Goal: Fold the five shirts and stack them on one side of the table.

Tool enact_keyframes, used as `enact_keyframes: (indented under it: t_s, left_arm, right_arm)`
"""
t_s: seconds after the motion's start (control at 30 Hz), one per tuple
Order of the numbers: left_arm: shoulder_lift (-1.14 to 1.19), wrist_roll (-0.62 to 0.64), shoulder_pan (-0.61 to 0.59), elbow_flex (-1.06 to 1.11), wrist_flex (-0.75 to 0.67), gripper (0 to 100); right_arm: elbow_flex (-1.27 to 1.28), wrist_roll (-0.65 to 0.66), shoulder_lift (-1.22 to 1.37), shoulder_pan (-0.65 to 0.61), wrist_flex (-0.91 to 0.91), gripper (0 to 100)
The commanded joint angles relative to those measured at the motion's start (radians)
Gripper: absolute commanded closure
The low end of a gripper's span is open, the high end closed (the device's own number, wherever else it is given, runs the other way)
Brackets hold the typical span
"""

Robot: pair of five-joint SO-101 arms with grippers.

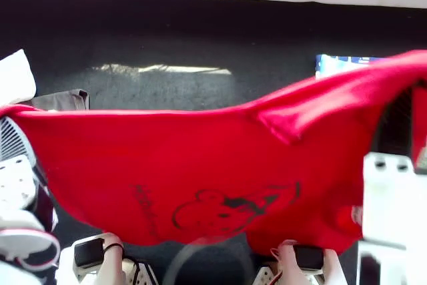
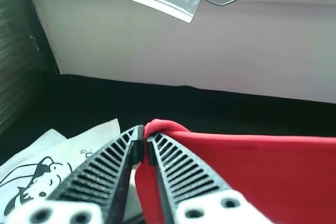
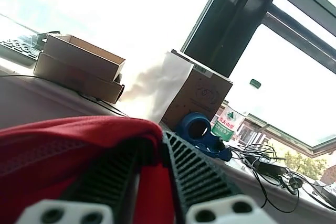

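A red shirt (image 1: 200,165) with a dark print hangs spread out above the black table (image 1: 200,38), stretched between both arms. My left gripper (image 2: 144,141) is shut on one upper corner of the red shirt (image 2: 252,171); in the high view that corner sits at the far left by the arm (image 1: 17,165). My right gripper (image 3: 161,139) is shut on the other upper edge of the red shirt (image 3: 63,145), at the far right of the high view, above the white arm (image 1: 393,198). The shirt's lower hem hangs loose.
A white shirt (image 1: 13,75) and a grey shirt (image 1: 63,100) lie at the table's left edge; the white shirt with its dark print (image 2: 42,169) lies below my left gripper. A blue item (image 1: 340,63) lies at the back right. A pale wall (image 2: 184,51) borders the table.
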Motion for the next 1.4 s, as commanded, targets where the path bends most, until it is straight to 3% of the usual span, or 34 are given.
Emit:
enact_keyframes:
  t_s: [0.0, 0.4, 0.57, 0.87, 1.1, 1.37]
  left_arm:
    - [0.007, -0.002, -0.015, 0.079, -0.037, 99]
    - [0.015, -0.002, -0.007, 0.498, -0.325, 99]
    - [0.199, -0.005, 0.018, 0.567, -0.476, 99]
    - [0.751, -0.049, 0.127, 0.185, -0.493, 99]
    - [1.059, -0.049, 0.124, -0.165, -0.387, 99]
    - [1.365, -0.049, 0.150, -0.383, -0.382, 99]
  right_arm:
    - [0.077, -0.002, -0.008, -0.022, -0.051, 99.1]
    - [0.545, -0.003, 0.016, -0.064, -0.260, 99.1]
    - [0.802, -0.002, 0.018, -0.070, -0.470, 99.1]
    - [0.967, -0.002, 0.116, -0.070, -0.751, 99.1]
    - [0.796, -0.006, 0.414, -0.070, -0.760, 99.1]
    - [0.555, -0.008, 0.794, -0.070, -0.759, 99.1]
